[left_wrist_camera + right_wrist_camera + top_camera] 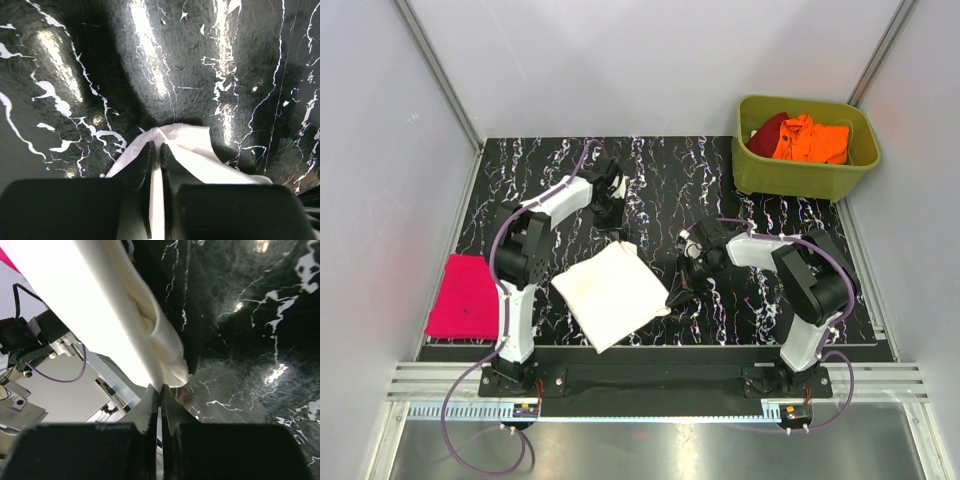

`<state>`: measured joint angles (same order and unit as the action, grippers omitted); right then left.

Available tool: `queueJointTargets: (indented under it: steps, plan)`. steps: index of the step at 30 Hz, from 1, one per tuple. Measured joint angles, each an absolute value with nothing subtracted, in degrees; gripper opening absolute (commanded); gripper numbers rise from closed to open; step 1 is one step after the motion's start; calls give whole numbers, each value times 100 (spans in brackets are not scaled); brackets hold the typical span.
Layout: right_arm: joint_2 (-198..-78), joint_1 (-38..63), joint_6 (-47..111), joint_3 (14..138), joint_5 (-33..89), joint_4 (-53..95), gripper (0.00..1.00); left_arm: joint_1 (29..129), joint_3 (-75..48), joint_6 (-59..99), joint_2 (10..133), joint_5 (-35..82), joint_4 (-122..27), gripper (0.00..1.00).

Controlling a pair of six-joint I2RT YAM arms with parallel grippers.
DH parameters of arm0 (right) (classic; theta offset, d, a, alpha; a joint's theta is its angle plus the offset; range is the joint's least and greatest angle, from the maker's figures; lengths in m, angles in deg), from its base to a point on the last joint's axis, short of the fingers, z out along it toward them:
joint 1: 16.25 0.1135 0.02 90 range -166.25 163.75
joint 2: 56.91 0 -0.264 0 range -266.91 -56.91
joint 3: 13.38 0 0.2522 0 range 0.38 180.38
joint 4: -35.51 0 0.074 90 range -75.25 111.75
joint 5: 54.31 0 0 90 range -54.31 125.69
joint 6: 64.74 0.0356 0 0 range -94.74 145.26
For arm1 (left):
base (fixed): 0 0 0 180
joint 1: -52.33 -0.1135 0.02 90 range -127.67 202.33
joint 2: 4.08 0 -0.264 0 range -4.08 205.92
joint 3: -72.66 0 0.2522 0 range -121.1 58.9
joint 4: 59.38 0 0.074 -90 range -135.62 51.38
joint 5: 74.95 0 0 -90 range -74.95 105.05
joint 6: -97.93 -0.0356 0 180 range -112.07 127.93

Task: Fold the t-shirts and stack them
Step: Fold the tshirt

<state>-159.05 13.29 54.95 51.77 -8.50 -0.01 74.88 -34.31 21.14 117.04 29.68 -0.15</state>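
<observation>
Cloth is pinched in both of my grippers. My left gripper (156,150) is clenched on the far corner of the white t-shirt (612,293); in the left wrist view a strip of white fabric runs between the two dark fingers and fans out past their tips onto the table (720,170). My right gripper (159,392) is closed tight on the right-hand edge of the same shirt, where a rolled hem of pale cloth meets the fingertips. The shirt lies as a folded, roughly square shape, turned at an angle, near the front middle of the black marbled table, between my two arms.

At the left edge of the table, just beside my left arm's base, lies the magenta-pink t-shirt (465,295), folded flat and lying wholly on the top. At the far right corner stands the olive-green tub (790,183), with the orange t-shirt (812,140) bunched inside it and the dark red t-shirt (768,130) tucked at its left.
</observation>
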Motion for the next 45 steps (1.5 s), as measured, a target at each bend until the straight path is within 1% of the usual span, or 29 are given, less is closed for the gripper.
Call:
queueJointTargets:
  steps: [2, 3, 4, 5, 6, 9, 11, 13, 16, 19, 22, 26, 31, 33, 34, 35, 36, 38, 40, 42, 44, 45]
  plan:
    - [-15943, 1329, 5526, 5177, -825, 10, 0, 7501, -3512, 2154, 11704, 2915, 38, 0]
    - [-15943, 1329, 5530, 5177, -791, 3, 0, 7505, -3562, 2162, 11704, 2905, 77, 0]
    - [-15940, 1329, 5530, 5177, -747, 3, 0, 7512, -3610, 2167, 11704, 2902, 105, 1]
    - [-15932, 1329, 5530, 5175, -718, 3, 0, 7514, -3656, 2169, 11704, 2907, 116, 5]
    - [-15912, 1329, 5532, 5153, -690, 5, 0, 7518, -3693, 2171, 11704, 2920, 116, 23]
    - [-15766, 1332, 5534, 5031, -683, -65, 0, 7523, -3708, 2145, 11704, 2909, -32, 53]
    - [-15724, 1338, 5537, 4928, -688, -135, 0, 7496, -3682, 2176, 11691, 2800, -194, 57]
    - [-15728, 1340, 5537, 4858, -683, -191, 1, 7481, -3573, 2187, 11630, 2673, -301, 58]
    - [-15763, 1340, 5530, 4847, -672, -233, 2, 7470, -3234, 2204, 11385, 2439, -347, 54]
    - [-15809, 1342, 5504, 4867, -519, -307, 2, 7464, -2716, 2291, 10889, 2142, -321, 50]
    - [-15877, 1342, 5386, 5055, -111, -642, 2, 7464, -2233, 2375, 10233, 1993, -275, 47]
    - [-16253, 1312, 5097, 5820, 499, -1313, 2, 7464, -1499, 2571, 9230, 1949, -351, 47]
    - [-17086, 1015, 4739, 7372, 1155, -1971, 5, 7464, -677, 2973, 8034, 2011, -330, 47]
    - [-17392, 881, 4577, 8054, 1596, -2113, 13, 7464, -476, 3139, 7739, 2085, -343, 47]
    - [-17558, 822, 4498, 8427, 1804, -2172, 19, 7464, -390, 3216, 7650, 2122, -375, 47]
    - [-17750, 770, 4424, 8849, 2020, -2272, 29, 7464, -299, 3288, 7584, 2172, -437, 46]
    - [-17912, 730, 4348, 9236, 2189, -2309, 32, 7464, -187, 3367, 7558, 2266, -537, 46]
    - [-18192, 667, 4230, 9999, 2427, -2530, 48, 7464, -12, 3494, 7549, 2432, -697, 46]
    - [-18308, 643, 4140, 10524, 2580, -2617, 53, 7464, 119, 3618, 7571, 2625, -832, 44]
    - [-18233, 641, 4090, 10716, 2621, -2692, 59, 7464, 145, 3727, 7658, 2843, -990, 41]
    - [-17993, 645, 4066, 10537, 2554, -2742, 60, 7464, 108, 3817, 7864, 3055, -1276, 37]
    - [-17809, 645, 4072, 10298, 2446, -2707, 59, 7461, 58, 3848, 8030, 3173, -1411, 33]
